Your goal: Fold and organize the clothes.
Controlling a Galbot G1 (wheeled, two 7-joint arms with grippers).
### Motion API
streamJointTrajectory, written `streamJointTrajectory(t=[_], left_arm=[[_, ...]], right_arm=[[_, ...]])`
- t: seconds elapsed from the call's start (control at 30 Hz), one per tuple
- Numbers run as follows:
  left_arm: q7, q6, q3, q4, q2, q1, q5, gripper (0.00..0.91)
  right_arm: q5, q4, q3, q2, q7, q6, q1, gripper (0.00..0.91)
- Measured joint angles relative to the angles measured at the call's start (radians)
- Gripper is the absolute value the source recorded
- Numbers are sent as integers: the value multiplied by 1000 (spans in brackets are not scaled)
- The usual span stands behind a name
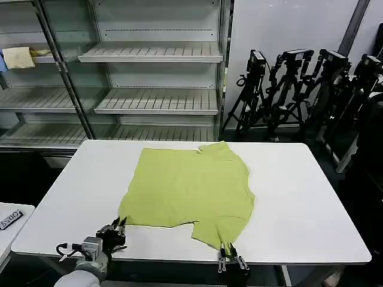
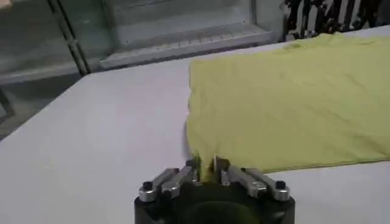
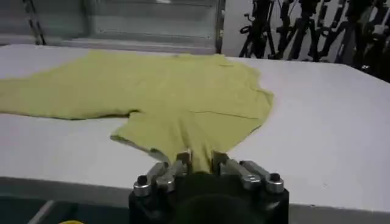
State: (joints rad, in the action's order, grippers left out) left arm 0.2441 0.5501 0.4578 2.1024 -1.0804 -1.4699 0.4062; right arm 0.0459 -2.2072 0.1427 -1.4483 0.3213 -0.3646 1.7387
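- Lime yellow-green T-shirt (image 1: 188, 191): laid flat at the middle of the white tabletop (image 1: 305, 197), one layer spread out, neckline toward 3 o'clock in the head view, a sleeve projecting toward 5 o'clock. A slight bunching of cloth is seen at the far sleeve. No printed graphic is visible on the upper face.
- Left gripper (image 1: 118, 228): placed at the near-left corner of the shirt, about 7 o'clock from the garment's centre. In the left wrist view the left gripper (image 2: 206, 168) is seen with jaws drawn narrow on the corner of the fabric, which is pinched between them; the T-shirt (image 2: 292, 103) is spread away from the jaws across the tabletop (image 2: 103, 128).
- Right gripper (image 1: 230, 256): placed at the near edge of the tabletop, about 5 o'clock from the garment's centre, at the tip of the projecting sleeve. In the right wrist view the right gripper (image 3: 202, 161) is seen with jaws closed narrow on the sleeve hem; the T-shirt (image 3: 177, 91) is drawn into a gathered point at the jaws.
- Shelving unit (image 1: 155, 78): set behind the tabletop at 12 o'clock, slatted shelves; a pale cream-yellow cloth (image 1: 19, 57) is laid on an upper shelf at 10 o'clock.
- Camera tripods (image 1: 299, 89): black, grouped on the floor at 2 o'clock, well apart from the shirt.
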Motion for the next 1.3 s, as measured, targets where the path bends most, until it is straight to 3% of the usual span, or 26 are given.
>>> streamJointTrajectory(t=[0.73, 1.3], left_arm=[[-6, -36, 64, 161, 7, -91, 71, 20], [-15, -84, 107, 239, 32, -114, 159, 20]], right_arm=[[-26, -193, 61, 63, -40, 105, 121, 0], [-122, -227, 124, 98, -48, 99, 27, 0]])
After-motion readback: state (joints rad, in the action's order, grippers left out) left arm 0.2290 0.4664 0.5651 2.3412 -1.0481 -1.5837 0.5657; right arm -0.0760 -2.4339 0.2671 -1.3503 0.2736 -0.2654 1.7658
